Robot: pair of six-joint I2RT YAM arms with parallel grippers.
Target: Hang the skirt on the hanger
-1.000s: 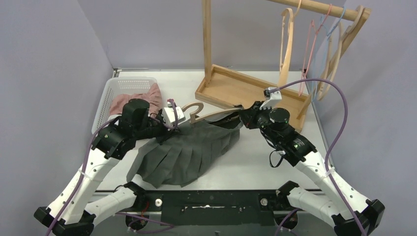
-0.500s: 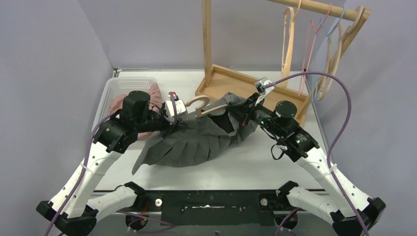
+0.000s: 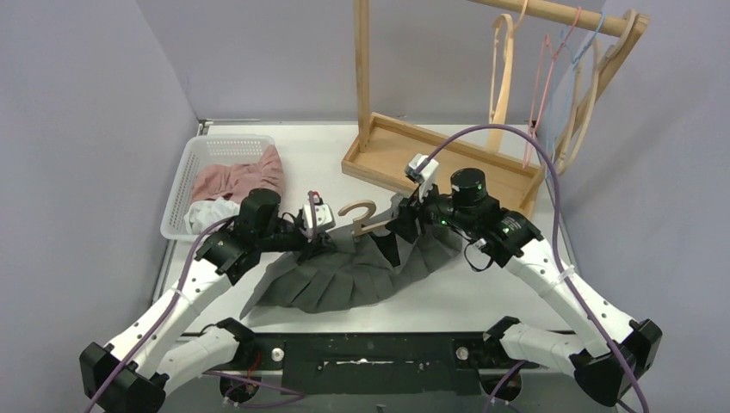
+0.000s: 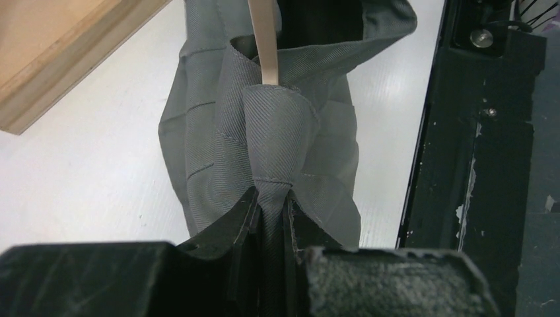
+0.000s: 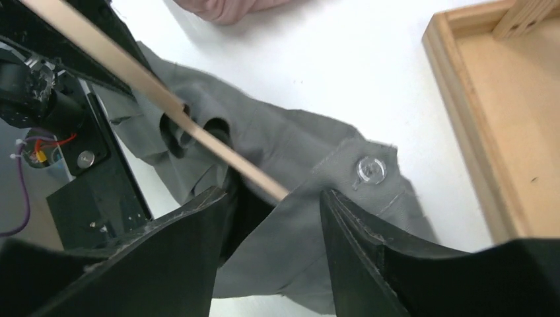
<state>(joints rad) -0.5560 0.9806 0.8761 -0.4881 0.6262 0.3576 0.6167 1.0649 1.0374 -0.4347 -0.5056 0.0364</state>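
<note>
The grey pleated skirt (image 3: pixel 344 275) hangs bunched above the table's middle. The wooden hanger (image 3: pixel 360 217) is threaded into its waistband, and the hook sticks up between the two arms. My left gripper (image 3: pixel 315 234) is shut on a fold of the skirt's waistband (image 4: pixel 272 152), and the hanger's pale bar (image 4: pixel 263 39) runs into the cloth just beyond. My right gripper (image 3: pixel 401 225) is open at the skirt's other end. Its jaws stand wide apart around the waistband cloth (image 5: pixel 310 218), near the clear button (image 5: pixel 371 170). The hanger's bar (image 5: pixel 165 99) slants into the skirt ahead of it.
A white basket (image 3: pixel 182 176) with pink and white clothes sits at the left. The wooden rack's tray (image 3: pixel 379 159) stands behind the skirt, with other hangers (image 3: pixel 504 77) on its rail at the upper right. A black mounting bar (image 3: pixel 370 353) runs along the near edge.
Both arms brought the skirt and hanger forward toward the middle, and the skirt bunched up. The right gripper, shut on the skirt before, has opened its jaws. The left gripper stays shut.
</note>
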